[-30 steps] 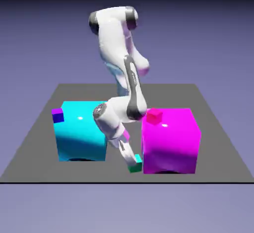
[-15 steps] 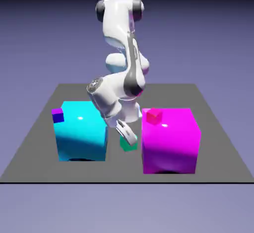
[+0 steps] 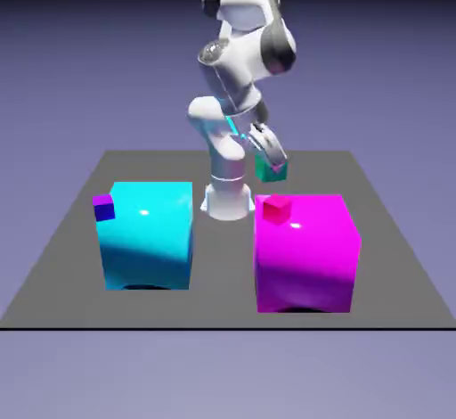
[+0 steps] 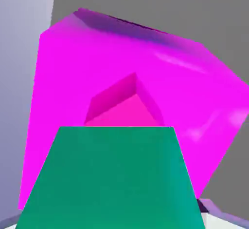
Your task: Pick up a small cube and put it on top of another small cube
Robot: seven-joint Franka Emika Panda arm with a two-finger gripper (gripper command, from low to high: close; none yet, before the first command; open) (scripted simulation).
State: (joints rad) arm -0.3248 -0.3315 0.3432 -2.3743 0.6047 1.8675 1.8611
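Note:
My gripper (image 3: 272,163) is shut on the small teal-green cube (image 3: 268,169) and holds it in the air, above and a little behind the small red-pink cube (image 3: 277,209). That red-pink cube sits on the top left corner of the big magenta block (image 3: 307,252). In the hand view the teal-green cube (image 4: 114,179) fills the lower half and hides my fingertips. Just beyond it shows the red-pink cube (image 4: 125,105) on the magenta block (image 4: 199,101).
A big cyan block (image 3: 147,234) stands at the exterior view's left with a small purple cube (image 3: 104,208) on its top left corner. The grey table mat (image 3: 392,266) ends just in front of both blocks.
The gripper closed on the teal-green cube down between the two big blocks, then lifted it up and back to above the magenta block's rear left corner.

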